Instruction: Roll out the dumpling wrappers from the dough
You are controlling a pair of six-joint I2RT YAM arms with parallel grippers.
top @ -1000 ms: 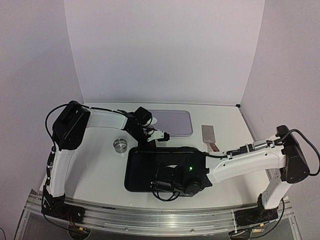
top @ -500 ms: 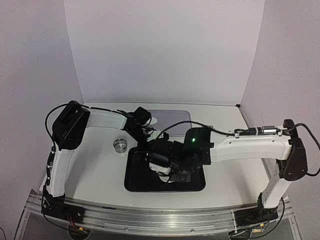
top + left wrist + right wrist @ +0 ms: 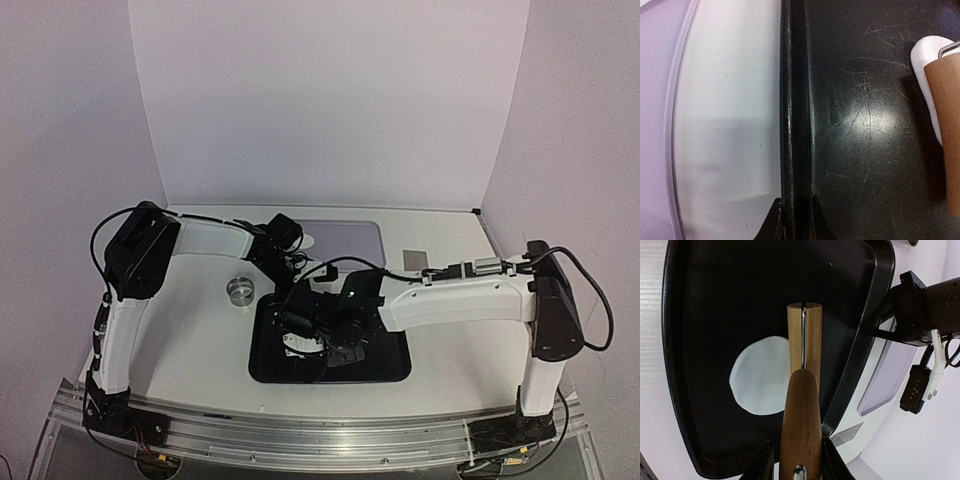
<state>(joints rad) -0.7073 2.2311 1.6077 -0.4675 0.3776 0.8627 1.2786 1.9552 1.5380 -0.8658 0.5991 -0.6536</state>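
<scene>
Dough [image 3: 759, 385]: flat, white, roundish patch under wooden roller [image 3: 812, 340] in black tray [image 3: 705, 300].

In the near tray [image 3: 388, 362], dough [image 3: 757, 376] beneath the roller [image 3: 804, 335]; behind that tray, a second tray [image 3: 350, 240]; to its left, a small dish [image 3: 240, 290].

The rim of the black tray [image 3: 792, 100] fills the gap between the jaws of the left gripper [image 3: 795, 215] — nothing else fits there. Outside one jaw, bare table [image 3: 730, 125] runs open to the edge of the lavender tray [image 3: 655, 150]. Outside the other, bare tray floor lies free as far as the rolling pin [image 3: 945, 140] and the dough [image 3: 925, 65] under it. The jaws of the right gripper [image 3: 796, 460] are filled by the pin's handle. Ahead of them the roller bars the way — flattened dough on one side, a narrow strip of floor and the tray wall on the other.
</scene>
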